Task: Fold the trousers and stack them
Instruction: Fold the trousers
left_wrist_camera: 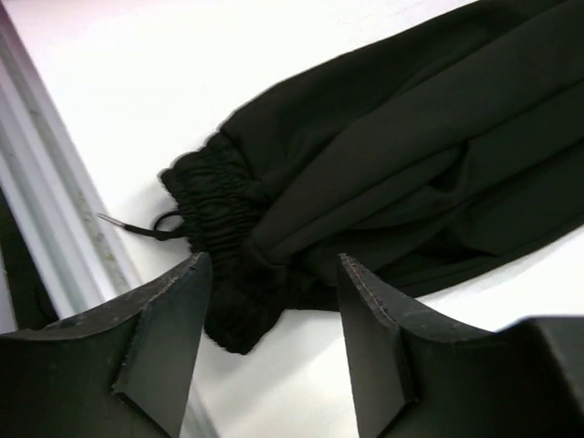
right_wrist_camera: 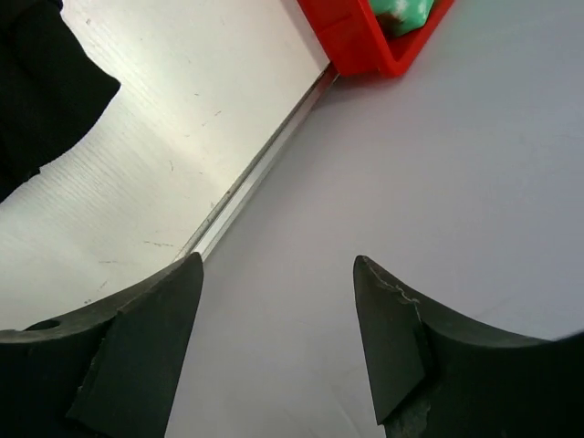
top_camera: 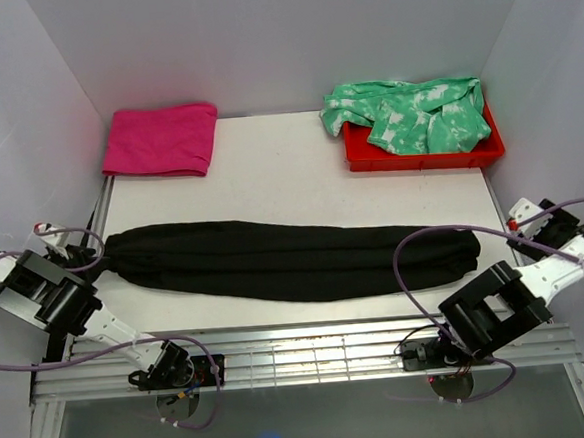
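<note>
Trousers (top_camera: 290, 259) lengthwise left-right, waistband (left_wrist_camera: 217, 239) seemingly left

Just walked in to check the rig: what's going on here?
The black jogger trousers lie folded lengthwise in a long strip across the table. Neither arm holds them: the left end effector hangs open over their gathered elastic end, the right end effector is open beyond the other end. Shorter folds and stacking are not yet done.

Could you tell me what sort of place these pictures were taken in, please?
Probably a lab test cell for cloth handling: white panel walls enclose the table, a left arm and right arm stand on an aluminium rail, and the trousers and a red tray are laid out.
</note>
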`<action>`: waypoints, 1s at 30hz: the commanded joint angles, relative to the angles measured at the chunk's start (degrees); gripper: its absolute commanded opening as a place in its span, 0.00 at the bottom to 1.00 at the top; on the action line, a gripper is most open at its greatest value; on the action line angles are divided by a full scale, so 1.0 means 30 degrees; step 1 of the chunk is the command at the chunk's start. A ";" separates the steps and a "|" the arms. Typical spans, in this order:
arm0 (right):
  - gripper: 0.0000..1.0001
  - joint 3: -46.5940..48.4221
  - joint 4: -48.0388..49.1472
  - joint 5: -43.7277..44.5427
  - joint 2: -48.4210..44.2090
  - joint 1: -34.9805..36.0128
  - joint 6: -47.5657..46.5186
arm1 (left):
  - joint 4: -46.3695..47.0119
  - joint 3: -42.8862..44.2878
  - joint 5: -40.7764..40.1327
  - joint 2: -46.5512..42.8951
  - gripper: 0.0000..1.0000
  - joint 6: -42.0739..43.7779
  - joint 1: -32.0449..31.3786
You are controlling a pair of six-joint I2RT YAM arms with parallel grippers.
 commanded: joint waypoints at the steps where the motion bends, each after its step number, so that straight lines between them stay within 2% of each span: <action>1: 0.73 0.3574 -0.7373 0.0431 0.1620 0.0386 -1.0296 | 0.0910 -0.0078 -0.0863 -0.2689 0.66 -0.3254 -0.0975; 2: 0.75 0.3928 -0.9685 0.1189 0.1856 0.0766 -0.9907 | 0.0920 0.0185 -0.0981 -0.2720 0.66 -0.4229 -0.1356; 3: 0.77 0.3729 -0.9650 0.1342 0.1568 0.1872 -0.8684 | 0.0892 0.0449 -0.1678 -0.2720 0.66 -0.5950 -0.2259; 4: 0.77 0.3292 -0.9041 0.1633 0.1246 0.2696 -0.7106 | 0.0862 0.0626 -0.2439 -0.2778 0.65 -0.6606 -0.2849; 5: 0.78 0.2765 -0.7149 0.2564 0.0779 0.3545 -0.3001 | 0.1036 0.0395 -0.3230 -0.2953 0.69 -0.6844 -0.3405; 6: 0.78 0.2238 -0.6405 0.3096 -0.0096 0.4539 -0.1016 | 0.1676 -0.0013 -0.3818 -0.3273 0.72 -0.7253 -0.3933; 7: 0.78 0.1305 -0.6050 0.3536 -0.0453 0.6377 0.0454 | 0.3045 -0.0481 -0.4404 -0.4205 0.74 -0.8533 -0.3967; 8: 0.78 0.0918 -0.6017 0.4352 -0.0804 0.7265 0.1542 | 0.3262 -0.0892 -0.4874 -0.4562 0.75 -0.8604 -0.3939; 9: 0.78 0.0537 -0.5785 0.4622 -0.1359 0.9043 0.4047 | 0.3554 -0.1360 -0.5458 -0.4856 0.75 -0.8604 -0.3996; 10: 0.78 -0.0047 -0.5376 0.4740 -0.1568 0.9815 0.5580 | 0.4717 -0.1510 -0.6421 -0.5323 0.75 -0.9997 -0.3997; 12: 0.78 -0.0403 -0.4470 0.5033 -0.1571 1.1047 0.9205 | 0.4905 -0.1425 -0.6898 -0.5590 0.75 -1.0595 -0.3997; 13: 0.78 -0.0462 -0.4232 0.5295 -0.1338 1.2417 1.0359 | 0.4905 -0.1336 -0.6987 -0.5678 0.75 -1.0713 -0.4142; 15: 0.76 -0.0433 -0.4113 0.5911 -0.0172 1.4148 1.2758 | 0.5517 -0.1335 -0.7862 -0.5913 0.75 -1.1968 -0.5277; 18: 0.71 -0.0726 -0.2535 0.7491 0.1672 1.6200 1.5314 | 0.7068 -0.1627 -0.9562 -0.5826 0.75 -1.4136 -0.7356; 22: 0.58 -0.0112 -0.2296 0.9104 0.4548 1.7293 1.7426 | 0.8857 -0.2622 -1.1701 -0.4920 0.73 -1.6365 -0.9531; 24: 0.58 -0.0081 -0.1889 1.0332 0.5980 1.7410 1.7607 | 0.9035 -0.2916 -1.2054 -0.4277 0.72 -1.6892 -0.9942; 27: 0.48 -0.0520 0.0948 1.2705 0.7245 1.7382 1.7695 | 0.9299 -0.3853 -1.2523 -0.3573 0.67 -1.7188 -1.0091; 30: 0.43 0.0616 0.2419 1.3356 0.8619 1.7353 1.7694 | 0.9504 -0.5112 -1.2467 -0.3423 0.59 -1.7277 -1.0120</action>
